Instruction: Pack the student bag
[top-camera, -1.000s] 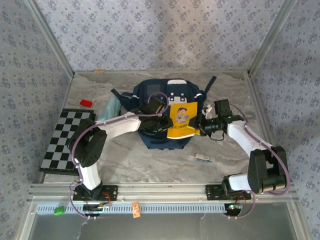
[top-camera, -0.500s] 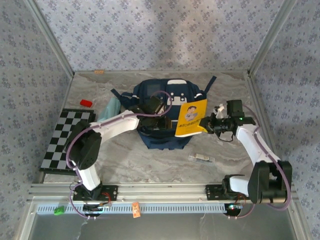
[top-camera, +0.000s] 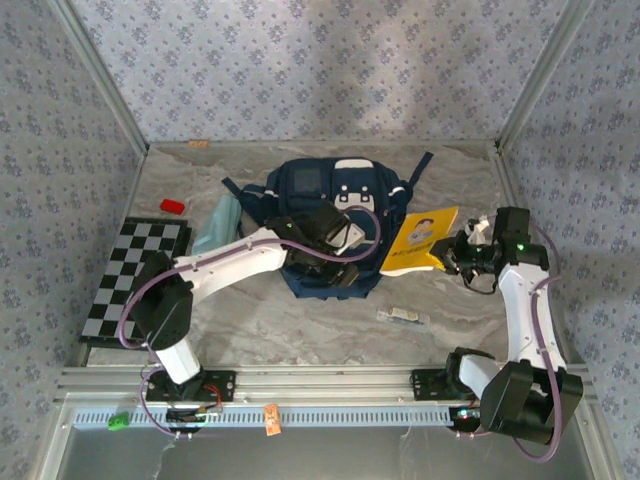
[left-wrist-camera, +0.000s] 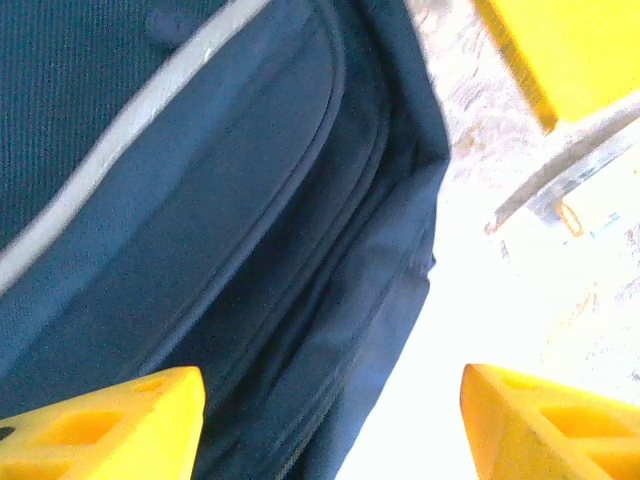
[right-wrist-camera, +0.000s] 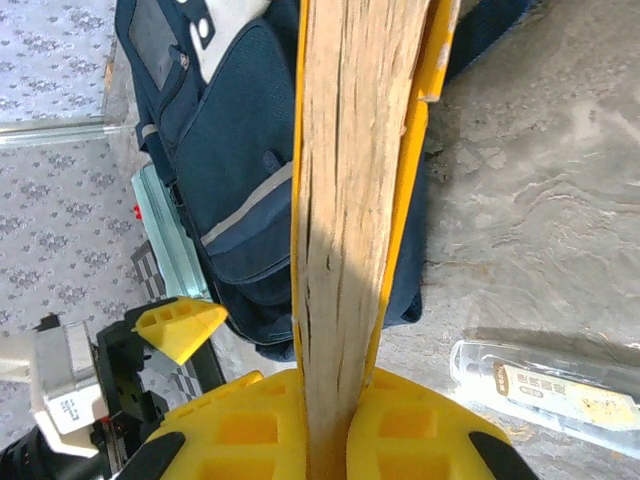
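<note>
Student bag under open L pincer; outstretched R pincer clamps yellow book.

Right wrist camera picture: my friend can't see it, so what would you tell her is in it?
The right gripper clamps a yellow book, seen edge-on with its pages facing the camera. Behind it the navy student bag lies on the marbled table, and a clear wrapped packet lies at the lower right.
</note>
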